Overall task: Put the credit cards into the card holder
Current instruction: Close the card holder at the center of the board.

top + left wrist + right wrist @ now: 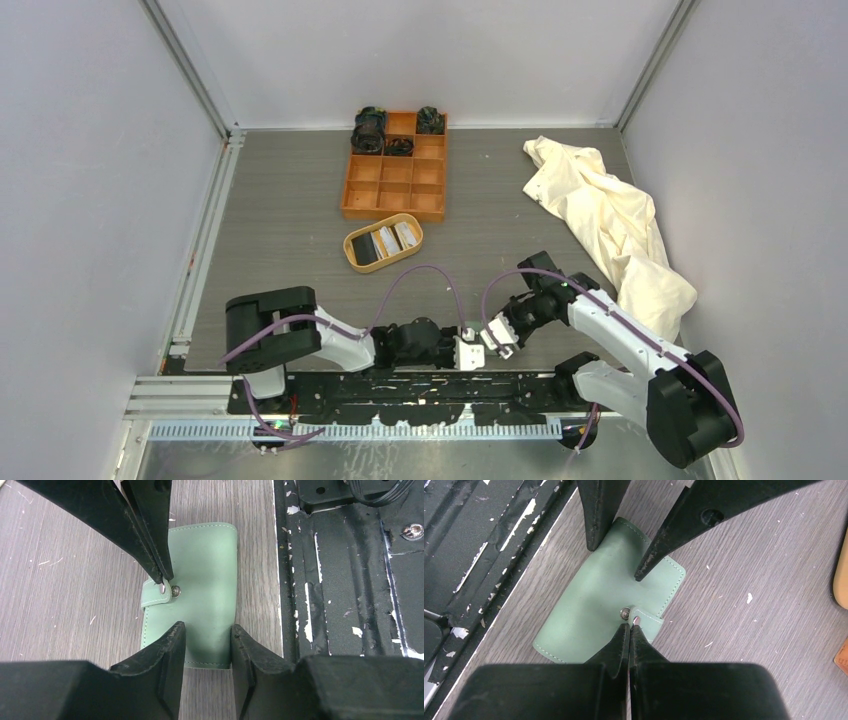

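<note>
**Card holder** [205,565]: green, folded shut, flat on the desk [60,580] at its near edge.
**Step:** opening the holder, judged; the cards are not yet loaded.
**Right gripper** [630,625]: closed, tips at the strap tab [152,595]; a true pinch cannot be told.
**Left gripper** [206,645]: jaws apart over the holder's end.
**Next:** probably pin the body and lift the tab.
**Oval tray** [349,243]: holds the credit cards [386,241].
**Orange box** [395,190]: dark items [370,130] in its far compartments.

We find the card holder [205,580] lying flat at the near edge of the table [290,230], just beside the base rail [345,605]. Farther out sits the tray [350,250] with the credit cards [392,238] in it. The compartment box [395,190] is behind it, and a cloth [610,230] lies to the right.
</note>
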`<action>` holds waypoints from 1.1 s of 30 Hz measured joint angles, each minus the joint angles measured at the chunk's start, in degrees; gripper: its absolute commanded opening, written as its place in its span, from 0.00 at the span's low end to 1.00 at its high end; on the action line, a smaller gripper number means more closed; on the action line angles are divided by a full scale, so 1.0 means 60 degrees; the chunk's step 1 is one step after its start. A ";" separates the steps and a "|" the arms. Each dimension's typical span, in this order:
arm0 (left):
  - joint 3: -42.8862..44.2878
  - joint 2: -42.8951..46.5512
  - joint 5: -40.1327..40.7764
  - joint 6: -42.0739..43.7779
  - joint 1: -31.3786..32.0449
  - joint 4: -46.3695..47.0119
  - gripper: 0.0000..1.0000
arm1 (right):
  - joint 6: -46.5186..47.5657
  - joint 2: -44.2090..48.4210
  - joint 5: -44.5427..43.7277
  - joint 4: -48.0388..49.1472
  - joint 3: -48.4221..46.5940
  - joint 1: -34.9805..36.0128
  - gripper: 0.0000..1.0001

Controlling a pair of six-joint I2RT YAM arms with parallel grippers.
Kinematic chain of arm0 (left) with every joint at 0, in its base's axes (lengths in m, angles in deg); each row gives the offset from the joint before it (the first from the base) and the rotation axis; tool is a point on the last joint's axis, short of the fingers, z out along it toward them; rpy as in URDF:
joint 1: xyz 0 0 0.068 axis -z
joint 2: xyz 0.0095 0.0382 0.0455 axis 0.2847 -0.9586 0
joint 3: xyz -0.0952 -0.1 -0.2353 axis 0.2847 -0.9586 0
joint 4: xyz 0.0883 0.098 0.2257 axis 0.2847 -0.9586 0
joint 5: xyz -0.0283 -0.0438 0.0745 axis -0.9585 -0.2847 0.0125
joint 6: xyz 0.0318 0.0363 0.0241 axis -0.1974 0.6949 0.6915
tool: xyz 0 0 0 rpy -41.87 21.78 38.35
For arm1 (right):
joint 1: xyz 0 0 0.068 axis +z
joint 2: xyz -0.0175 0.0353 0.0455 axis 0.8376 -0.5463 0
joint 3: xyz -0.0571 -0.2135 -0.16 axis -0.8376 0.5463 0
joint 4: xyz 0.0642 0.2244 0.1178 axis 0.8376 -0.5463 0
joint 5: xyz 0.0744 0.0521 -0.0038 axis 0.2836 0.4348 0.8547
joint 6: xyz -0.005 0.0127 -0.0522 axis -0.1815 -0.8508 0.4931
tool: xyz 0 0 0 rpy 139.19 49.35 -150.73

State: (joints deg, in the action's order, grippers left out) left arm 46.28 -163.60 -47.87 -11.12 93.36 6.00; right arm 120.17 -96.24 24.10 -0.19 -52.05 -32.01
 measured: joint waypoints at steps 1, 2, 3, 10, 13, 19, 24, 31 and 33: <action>0.0000 0.0000 -0.0040 0.0000 -0.0015 0.0000 0.35 | 0.0066 0.0000 0.0000 -0.0018 0.0000 0.0000 0.01; 0.0000 0.0000 -0.0080 -0.0004 -0.0025 0.0000 0.35 | 0.0138 0.0000 0.0004 -0.0051 0.0000 0.0000 0.01; 0.0000 0.0000 -0.0109 0.0000 -0.0033 0.0000 0.35 | 0.0208 0.0000 0.0004 -0.0084 0.0000 0.0000 0.01; 0.0091 -0.0004 -0.0280 0.0022 -0.0058 -0.0142 0.35 | 0.0718 0.0000 0.0036 -0.0382 0.0000 -0.0073 0.01; 0.0098 -0.0004 -0.0306 0.0033 -0.0058 -0.0168 0.35 | 0.0838 -0.0033 0.0055 -0.0408 0.0000 -0.0073 0.01; 0.0124 -0.0004 -0.0328 0.0095 -0.0058 -0.0233 0.36 | 0.0965 -0.0058 0.0069 -0.0430 0.0000 -0.0073 0.01; 0.0142 -0.0004 -0.0346 0.0153 -0.0058 -0.0270 0.37 | 0.1115 -0.0080 0.0069 -0.0477 0.0000 -0.0069 0.01; 0.0135 -0.0029 -0.0342 0.0219 -0.0055 -0.0175 0.37 | 0.1319 -0.0124 0.0095 -0.0488 0.0007 -0.0058 0.01; 0.0113 -0.0127 -0.0346 0.0244 -0.0044 0.0047 0.37 | 0.1362 -0.0124 0.0117 -0.0488 0.0033 -0.0058 0.01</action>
State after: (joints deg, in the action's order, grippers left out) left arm 46.96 -164.37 -49.95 -9.65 93.09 6.28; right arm 128.34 -96.99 24.80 -3.12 -51.86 -32.35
